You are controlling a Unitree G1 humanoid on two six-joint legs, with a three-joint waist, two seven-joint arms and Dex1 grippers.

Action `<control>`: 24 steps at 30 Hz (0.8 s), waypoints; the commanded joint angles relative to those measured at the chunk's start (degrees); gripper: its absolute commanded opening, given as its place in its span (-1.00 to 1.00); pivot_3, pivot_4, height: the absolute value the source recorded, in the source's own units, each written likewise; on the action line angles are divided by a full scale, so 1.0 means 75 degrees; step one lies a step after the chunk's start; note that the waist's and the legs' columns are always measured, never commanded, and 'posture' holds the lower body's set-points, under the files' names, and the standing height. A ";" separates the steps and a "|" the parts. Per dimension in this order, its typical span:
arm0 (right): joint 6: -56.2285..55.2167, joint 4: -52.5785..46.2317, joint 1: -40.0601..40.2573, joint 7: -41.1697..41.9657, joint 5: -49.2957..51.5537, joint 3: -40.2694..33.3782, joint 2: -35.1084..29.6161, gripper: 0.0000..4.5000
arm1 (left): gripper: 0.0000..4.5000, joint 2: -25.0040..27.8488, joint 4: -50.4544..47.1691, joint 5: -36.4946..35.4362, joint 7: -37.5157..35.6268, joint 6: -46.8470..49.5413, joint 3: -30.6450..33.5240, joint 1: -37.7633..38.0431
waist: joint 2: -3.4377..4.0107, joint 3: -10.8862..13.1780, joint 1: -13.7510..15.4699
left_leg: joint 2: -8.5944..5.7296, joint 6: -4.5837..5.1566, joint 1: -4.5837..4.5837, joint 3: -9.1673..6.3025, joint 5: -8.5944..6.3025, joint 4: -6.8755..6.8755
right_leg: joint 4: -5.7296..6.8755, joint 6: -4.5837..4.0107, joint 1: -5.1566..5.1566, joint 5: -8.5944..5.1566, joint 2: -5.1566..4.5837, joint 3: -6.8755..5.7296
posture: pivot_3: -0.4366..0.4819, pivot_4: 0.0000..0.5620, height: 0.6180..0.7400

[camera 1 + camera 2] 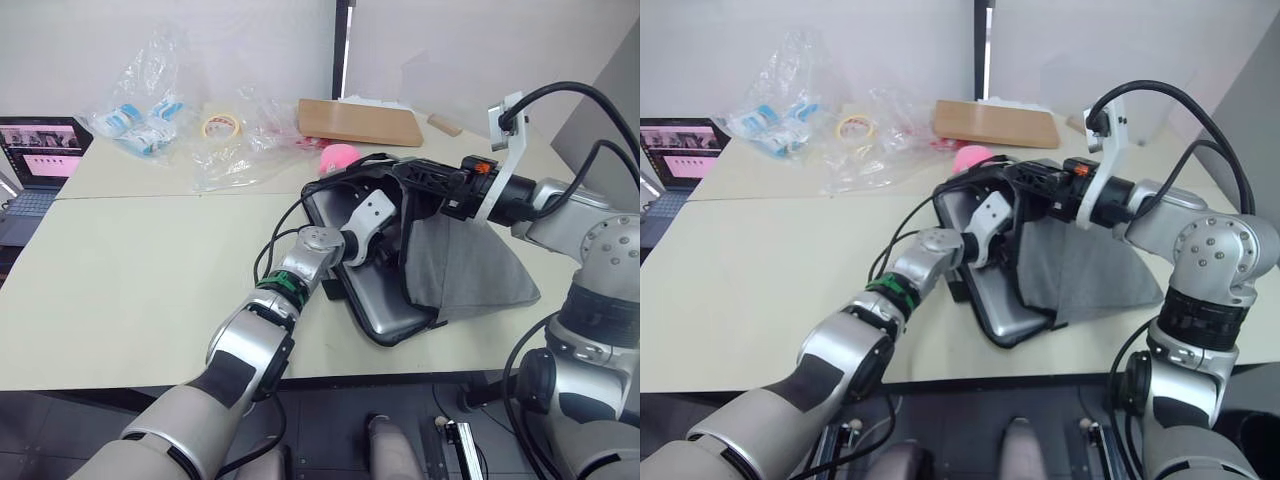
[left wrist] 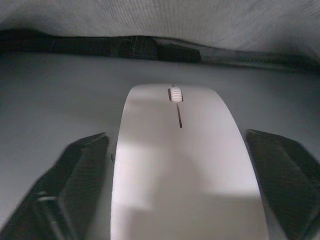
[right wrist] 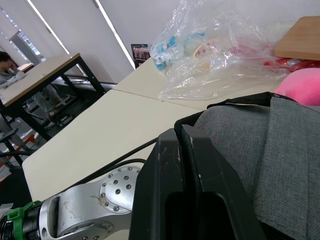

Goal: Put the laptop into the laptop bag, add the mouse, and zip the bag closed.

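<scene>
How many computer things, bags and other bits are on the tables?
Laptops: 2 (silver-grey metal laptop, small dark laptop with pink-lit screen)
White oval mouse: 1
Grey fabric laptop bag: 1
Pink fuzzy object: 1
Brown flat board: 1
Tape roll: 1
Total: 7

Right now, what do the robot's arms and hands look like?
The arms are shiny silver metal with rounded joints and black patches. The left arm has a green ring at its wrist and a black cable running along it. The right arm has thick black cables looping over it and an orange mark near the wrist. Each hand has two chunky black fingers.
</scene>
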 commanded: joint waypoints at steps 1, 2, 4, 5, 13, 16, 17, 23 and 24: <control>-0.0338 -0.0356 -0.0177 0.0126 0.0398 -0.0247 -0.0097 -1.00 | 0.99 0.0225 -0.0767 -0.0373 -0.0394 -0.0255 0.0386 0.0249 | 0.0000 0.0000 -0.0017 | 0.0000 0.0000 0.0001 -0.0001 0.0000 -0.0001 | 0.0000 0.0000 -0.0001 0.0000 0.0000 0.0000 | -0.05 -0.47 1.00; -0.0348 -0.0351 -0.0165 0.0129 0.0397 -0.0238 -0.0090 -1.00 | 0.99 0.0306 -0.1031 -0.0420 -0.0533 -0.0227 0.0407 0.0389 | 0.0000 0.0000 -0.0018 | 0.0000 0.0000 0.0002 -0.0003 0.0000 -0.0002 | 0.0002 0.0000 -0.0001 0.0000 0.0000 0.0000 | -0.05 -0.47 1.00; -0.0412 -0.0324 -0.0117 0.0151 0.0363 -0.0180 -0.0062 -1.00 | 0.99 0.0617 -0.1872 -0.0510 -0.0917 -0.0002 0.0375 0.0848 | 0.0001 0.0000 -0.0014 | 0.0000 0.0000 0.0001 -0.0003 0.0000 -0.0001 | 0.0002 0.0000 -0.0002 0.0000 0.0000 0.0000 | -0.05 -0.47 1.00; -0.0435 -0.0328 -0.0079 0.0164 0.0356 -0.0147 -0.0049 -1.00 | 0.99 0.0828 -0.2447 -0.0571 -0.1127 0.0203 0.0354 0.1154 | 0.0001 0.0000 -0.0020 | 0.0000 0.0000 0.0000 -0.0003 0.0000 0.0000 | 0.0001 0.0000 -0.0002 0.0000 0.0000 0.0001 | -0.05 -0.47 1.00; -0.0510 -0.0667 0.0261 0.0216 0.0463 0.0339 0.0207 -1.00 | 0.99 0.2856 -0.6566 -0.1448 -0.1626 0.2270 0.0910 0.3269 | 0.0005 -0.0001 -0.0077 | 0.0001 -0.0001 -0.0005 -0.0014 0.0000 -0.0001 | 0.0012 0.0000 -0.0023 0.0000 0.0002 0.0010 | -0.05 -0.47 1.00; -0.0593 -0.0816 0.0428 0.0299 0.0418 0.0629 0.0224 -1.00 | 0.99 0.3428 -0.7431 -0.1808 -0.1642 0.2974 0.1128 0.3759 | 0.0008 -0.0002 -0.0070 | 0.0000 -0.0002 -0.0004 -0.0016 0.0001 -0.0002 | 0.0014 0.0000 -0.0032 0.0000 0.0003 0.0013 | -0.05 -0.47 1.00; -0.0632 -0.0865 0.0494 0.0318 0.0392 0.0742 0.0236 -1.00 | 0.99 0.3605 -0.7653 -0.1895 -0.1622 0.3151 0.1209 0.3913 | 0.0008 -0.0002 -0.0045 | 0.0000 -0.0002 -0.0004 -0.0017 0.0001 -0.0002 | 0.0014 0.0000 -0.0032 0.0000 0.0003 0.0012 | -0.05 -0.47 1.00; -0.2358 -0.1396 0.1494 0.0810 -0.1711 0.3427 -0.0148 -1.00 | 0.99 0.4990 -0.8968 -0.2049 -0.1432 0.3370 0.2210 0.5899 | 0.0015 -0.0005 -0.0201 | -0.0003 -0.0002 0.0021 -0.0027 0.0001 -0.0019 | 0.0007 0.0000 -0.0036 -0.0001 0.0024 0.0030 | -0.05 -0.47 1.00; -0.2689 -0.1353 0.1572 0.0881 -0.2012 0.3690 -0.0166 -1.00 | 0.99 0.5100 -0.9142 -0.2143 -0.1371 0.3464 0.2306 0.6111 | 0.0015 -0.0005 -0.0199 | -0.0002 -0.0002 0.0028 -0.0035 0.0001 -0.0024 | 0.0014 0.0000 -0.0034 -0.0001 0.0027 0.0034 | -0.05 -0.47 1.00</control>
